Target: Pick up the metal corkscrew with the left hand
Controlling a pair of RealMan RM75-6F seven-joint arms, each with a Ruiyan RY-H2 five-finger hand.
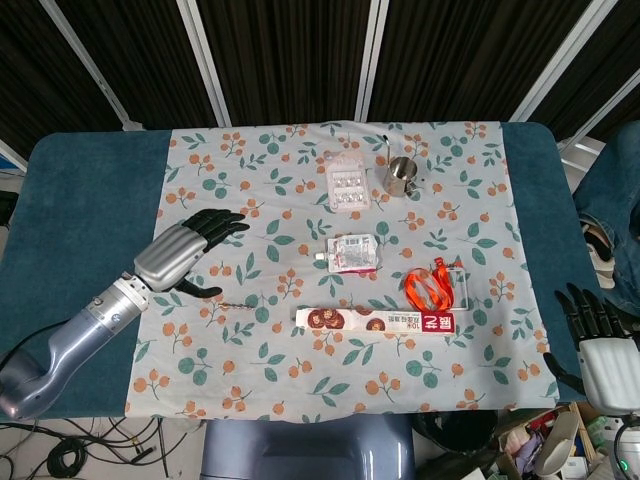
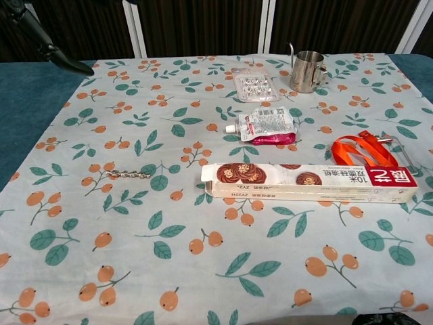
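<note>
The metal corkscrew (image 2: 128,175) lies flat on the floral cloth at the left, a thin twisted spiral; in the head view the corkscrew (image 1: 236,300) is faint. My left hand (image 1: 186,254) hovers just up and left of it, fingers extended and apart, holding nothing, with the thumb nearest the corkscrew. In the chest view only dark fingertips (image 2: 66,63) of the left hand show at the top left corner. My right hand (image 1: 592,330) hangs off the table's right edge, fingers spread and empty.
A long baking-paper box (image 1: 375,320) lies right of the corkscrew. Beyond it are a foil pouch (image 1: 352,252), an orange lanyard (image 1: 430,287), a blister pack (image 1: 347,188) and a metal cup (image 1: 400,175). The floral cloth (image 1: 250,380) covers a blue table.
</note>
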